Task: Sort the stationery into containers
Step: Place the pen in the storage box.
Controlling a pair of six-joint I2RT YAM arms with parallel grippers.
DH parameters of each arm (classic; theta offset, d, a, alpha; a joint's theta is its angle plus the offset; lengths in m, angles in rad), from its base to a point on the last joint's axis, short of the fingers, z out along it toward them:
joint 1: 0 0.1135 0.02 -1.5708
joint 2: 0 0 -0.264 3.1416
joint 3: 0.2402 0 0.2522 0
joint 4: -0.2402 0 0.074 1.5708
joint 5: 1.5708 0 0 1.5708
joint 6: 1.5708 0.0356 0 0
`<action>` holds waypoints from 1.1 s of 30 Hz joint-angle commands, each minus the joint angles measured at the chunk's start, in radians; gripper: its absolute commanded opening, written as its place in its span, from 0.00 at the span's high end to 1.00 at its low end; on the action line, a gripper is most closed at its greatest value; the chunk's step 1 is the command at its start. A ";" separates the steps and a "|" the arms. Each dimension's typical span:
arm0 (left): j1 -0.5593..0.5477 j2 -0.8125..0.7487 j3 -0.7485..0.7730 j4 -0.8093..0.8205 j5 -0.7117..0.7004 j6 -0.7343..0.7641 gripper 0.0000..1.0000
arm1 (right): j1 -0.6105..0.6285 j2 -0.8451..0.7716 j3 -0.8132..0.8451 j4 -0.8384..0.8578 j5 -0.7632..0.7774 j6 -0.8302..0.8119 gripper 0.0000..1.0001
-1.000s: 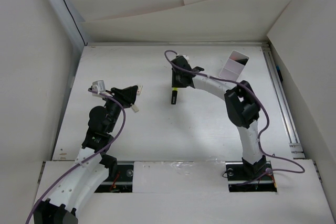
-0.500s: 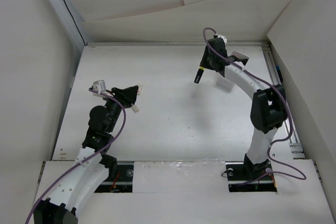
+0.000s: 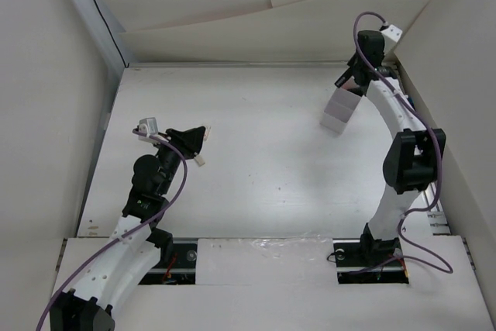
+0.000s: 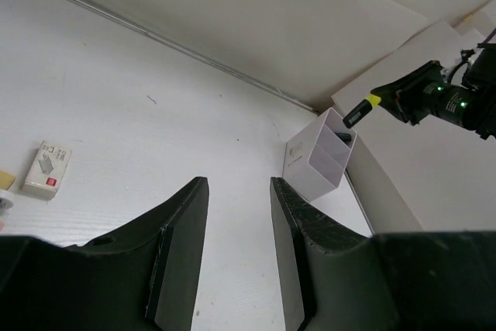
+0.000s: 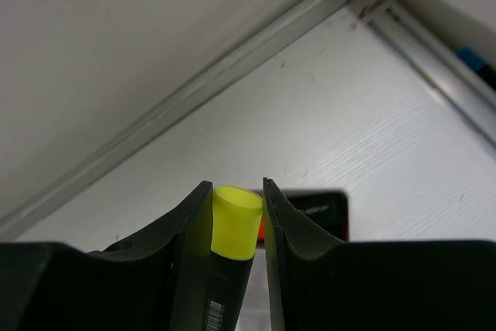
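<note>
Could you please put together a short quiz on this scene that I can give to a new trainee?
1. Multiple choice: what colour is the cap of the highlighter clamped in the right end effector? A) blue B) yellow C) purple
2. True or false: the left end effector is shut on a second highlighter.
3. Fill in: in the left wrist view, the held highlighter points down at the open top of the white divided ____.
Key: 1 B. 2 False; it is open and empty. 3 container.
</note>
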 commanded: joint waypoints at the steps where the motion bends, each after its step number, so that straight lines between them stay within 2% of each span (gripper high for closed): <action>1: 0.002 -0.005 0.014 0.048 0.007 -0.003 0.66 | -0.031 0.004 0.059 0.105 0.144 -0.040 0.91; 7: 0.002 0.005 0.014 0.067 0.021 -0.003 0.66 | -0.045 0.031 0.103 0.212 0.288 -0.160 0.91; 14: 0.002 0.034 0.014 0.076 0.021 -0.003 0.66 | -0.025 0.068 0.026 0.407 0.394 -0.309 0.91; 33: 0.002 0.058 0.014 0.076 0.021 -0.003 0.66 | 0.055 0.174 -0.096 0.663 0.467 -0.450 0.91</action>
